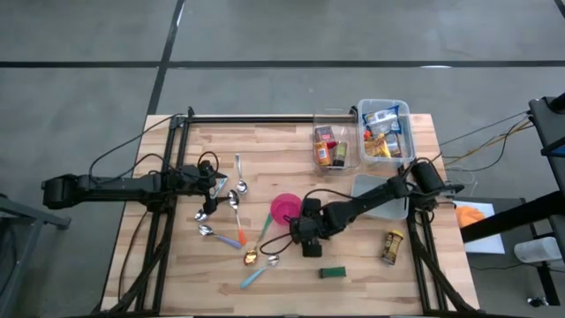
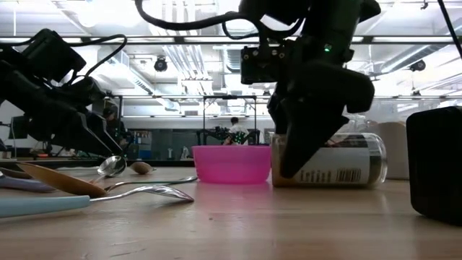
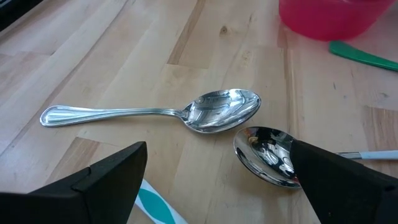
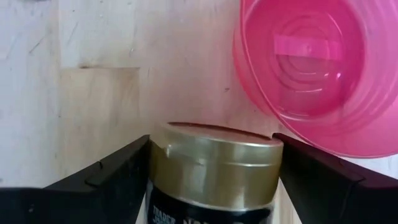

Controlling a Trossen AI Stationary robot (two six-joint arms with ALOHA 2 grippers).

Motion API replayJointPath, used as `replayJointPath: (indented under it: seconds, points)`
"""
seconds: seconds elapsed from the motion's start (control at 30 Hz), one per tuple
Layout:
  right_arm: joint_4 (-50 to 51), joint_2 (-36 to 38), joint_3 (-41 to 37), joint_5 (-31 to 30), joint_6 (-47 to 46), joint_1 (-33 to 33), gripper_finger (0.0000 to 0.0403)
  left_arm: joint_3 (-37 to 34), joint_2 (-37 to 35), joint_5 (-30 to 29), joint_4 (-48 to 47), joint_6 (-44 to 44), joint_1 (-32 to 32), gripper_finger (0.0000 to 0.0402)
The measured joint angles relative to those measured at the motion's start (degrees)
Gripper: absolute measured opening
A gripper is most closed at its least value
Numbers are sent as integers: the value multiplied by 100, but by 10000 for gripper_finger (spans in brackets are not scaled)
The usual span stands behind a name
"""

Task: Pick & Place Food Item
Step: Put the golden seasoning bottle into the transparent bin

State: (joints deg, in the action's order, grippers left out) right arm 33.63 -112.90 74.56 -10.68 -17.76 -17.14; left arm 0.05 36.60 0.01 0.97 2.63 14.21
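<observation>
Gold-lidded jar: lies on its side on the surface, just beside the pink bowl, lid end toward the bowl. The low view shows a barcode on its label.
Right hand: down at the surface near the middle, in front of the bowl. Its two dark fingers stand wide apart, one pressed on each side of the lid, so it grips the jar. The jar is not lifted; its side rests on the wood.
Left hand: low over the left half of the surface, among the spoons. Its fingers are spread fully and nothing is between them.
Spoons: two steel ones lie right in front of the left hand. The long one lies bowl up, and the bowl of the second sits just beside it. I cannot tell whether the two touch. More spoons with coloured handles lie scattered between the left hand and the near edge.
Pink bowl: upright, with nothing in it in the right wrist view.
Second jar: yellow-lidded, on its side near the right edge, well apart from the right hand.
Green block: lies flat, near the front edge.
Bins: two clear ones at the far right corner. The larger is packed with packets, and the smaller holds a few items.
</observation>
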Motion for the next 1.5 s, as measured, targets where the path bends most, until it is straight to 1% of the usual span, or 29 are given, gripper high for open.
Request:
replayJointPath:
  seconds: [0.27,0.5,0.73,1.0,1.2,1.4,1.5]
  points:
    - [-41,0,2,2,-203,17,317,1,0,1,0,0,1,396]
    - [-41,2,7,8,-825,19,317,2,0,1,0,0,-1,396]
    - [113,2,9,52,-1170,18,317,2,0,2,0,0,1,396]
    - [181,4,11,66,-1189,15,314,1,0,1,0,0,0,396]
    - [189,8,11,61,-1188,15,271,2,0,0,0,0,0,396]
    - [201,11,11,42,-1187,12,272,2,0,2,-2,0,0,396]
    - [203,11,11,31,-1183,-5,281,0,0,2,0,0,1,396]
